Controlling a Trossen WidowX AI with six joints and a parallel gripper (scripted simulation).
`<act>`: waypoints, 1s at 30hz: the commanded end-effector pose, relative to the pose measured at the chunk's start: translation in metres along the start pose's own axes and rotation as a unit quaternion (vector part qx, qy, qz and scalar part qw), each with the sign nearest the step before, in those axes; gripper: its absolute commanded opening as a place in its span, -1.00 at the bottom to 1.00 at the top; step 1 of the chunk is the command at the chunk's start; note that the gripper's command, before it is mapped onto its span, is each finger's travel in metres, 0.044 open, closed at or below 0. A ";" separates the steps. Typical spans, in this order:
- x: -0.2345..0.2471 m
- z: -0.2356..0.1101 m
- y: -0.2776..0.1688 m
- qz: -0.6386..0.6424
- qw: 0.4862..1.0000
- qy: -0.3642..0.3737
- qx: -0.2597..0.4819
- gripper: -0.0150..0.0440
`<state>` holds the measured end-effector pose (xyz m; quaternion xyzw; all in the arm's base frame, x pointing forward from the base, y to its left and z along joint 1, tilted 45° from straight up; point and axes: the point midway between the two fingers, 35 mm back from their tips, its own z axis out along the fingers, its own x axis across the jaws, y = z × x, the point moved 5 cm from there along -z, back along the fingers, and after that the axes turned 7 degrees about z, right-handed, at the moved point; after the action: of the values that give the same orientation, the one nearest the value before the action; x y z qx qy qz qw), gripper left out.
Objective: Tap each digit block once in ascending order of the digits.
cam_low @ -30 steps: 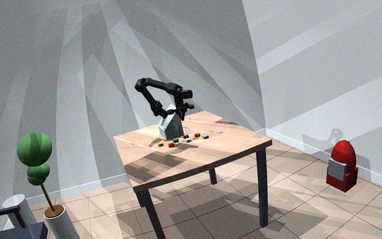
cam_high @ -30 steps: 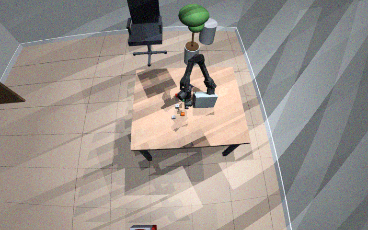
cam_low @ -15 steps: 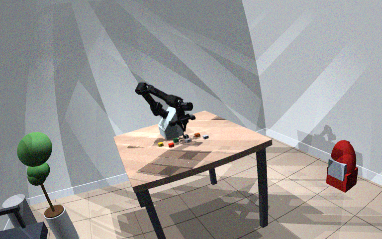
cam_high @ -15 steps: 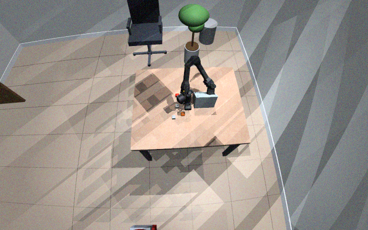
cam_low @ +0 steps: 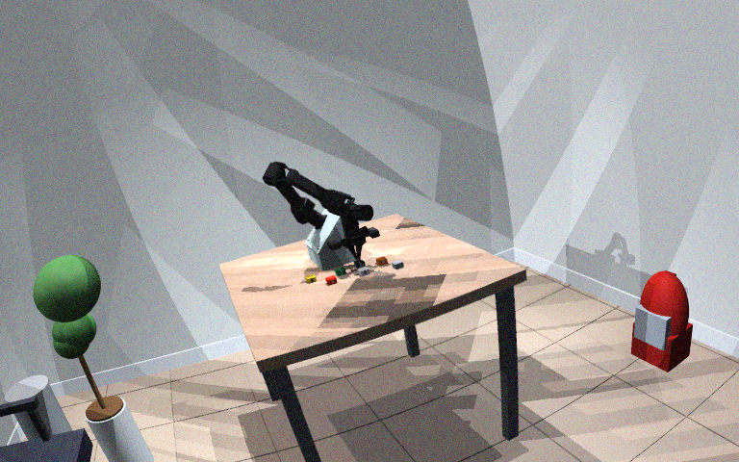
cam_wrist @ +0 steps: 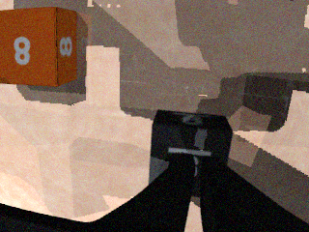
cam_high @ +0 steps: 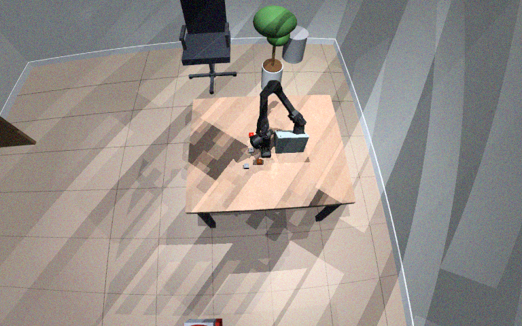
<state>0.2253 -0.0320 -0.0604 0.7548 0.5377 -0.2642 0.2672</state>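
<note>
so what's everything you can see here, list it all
table: one, light wood, dark legs, mid room
small blocks: six, yellow, red, green, grey, orange, grey, in a row on the table
dark block: one, at the hand's tips
chair: one, dark, behind the table
plant: one, green, white pot
cylinder: one, grey, corner
red object: one, by the wall
base: one, grey
arm: one, black
hand: one, black, shut, empty
</note>
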 end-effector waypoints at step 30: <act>0.144 -0.101 0.001 -0.006 1.000 0.004 0.003 0.86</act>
<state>0.2805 0.1064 -0.0754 0.7548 0.5448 -0.2549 0.2618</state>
